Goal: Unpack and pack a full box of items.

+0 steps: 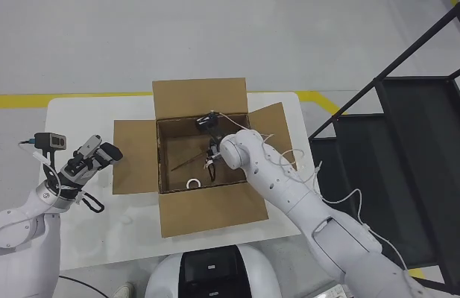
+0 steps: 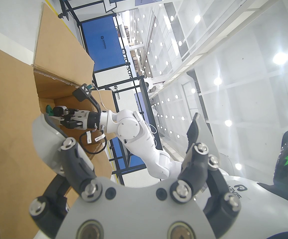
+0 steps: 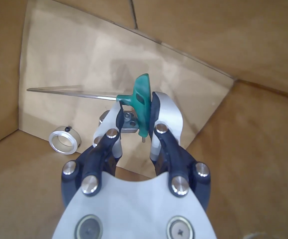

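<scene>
An open cardboard box (image 1: 200,95) stands in the middle of the white table (image 1: 80,119). My right arm is down inside it, and the right gripper (image 3: 137,108) is shut on the green handle of a T-handle hex key (image 3: 142,93), whose thin steel shaft (image 1: 189,159) points across the box, held off the floor. A silver metal ring (image 3: 64,143) lies on the box floor near a wall; the ring (image 1: 193,183) is close to the front wall. A small metal block (image 3: 129,124) lies under the gripper. My left gripper (image 1: 103,150) hangs open and empty left of the box.
The four box flaps are folded outward, and the left flap (image 1: 133,156) is right beside the left gripper. A black metal stair frame (image 1: 408,134) stands beyond the table's right edge. Bare table lies left of and in front of the box.
</scene>
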